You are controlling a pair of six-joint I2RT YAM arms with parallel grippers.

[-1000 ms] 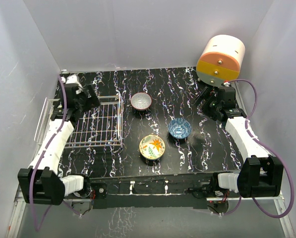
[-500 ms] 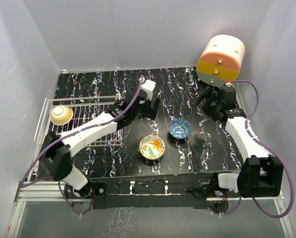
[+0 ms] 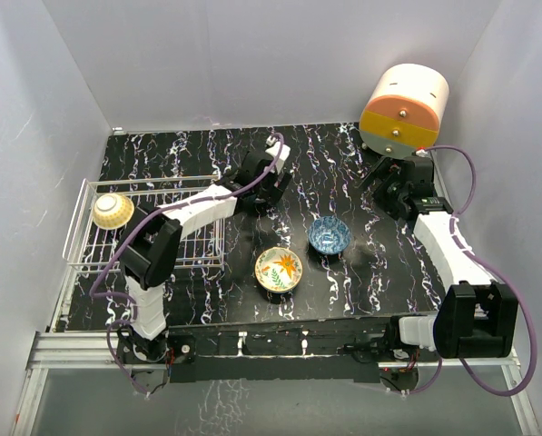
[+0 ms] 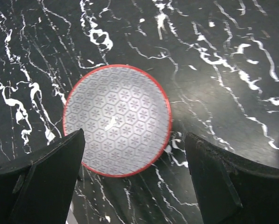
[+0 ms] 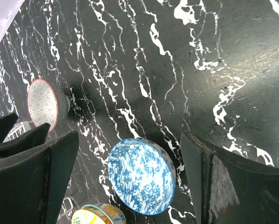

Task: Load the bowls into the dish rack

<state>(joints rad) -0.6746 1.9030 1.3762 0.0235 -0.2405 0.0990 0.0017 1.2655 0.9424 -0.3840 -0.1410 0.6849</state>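
Looking down from the top, the left gripper (image 3: 260, 188) hangs at mid-table, just past the rack (image 3: 184, 238); a yellow bowl (image 3: 113, 211) lies in the rack's far-left corner. The flower bowl (image 3: 279, 269) and blue bowl (image 3: 330, 234) stand on the table (image 3: 343, 173). The right gripper (image 3: 393, 186) hangs near the drawer unit (image 3: 402, 109).

Left wrist: fingers (image 4: 41, 182) spread wide, hovering above the upright grey bowl (image 4: 117, 120) without clamping it.

Right wrist: fingers apart and empty, the blue bowl below between them.
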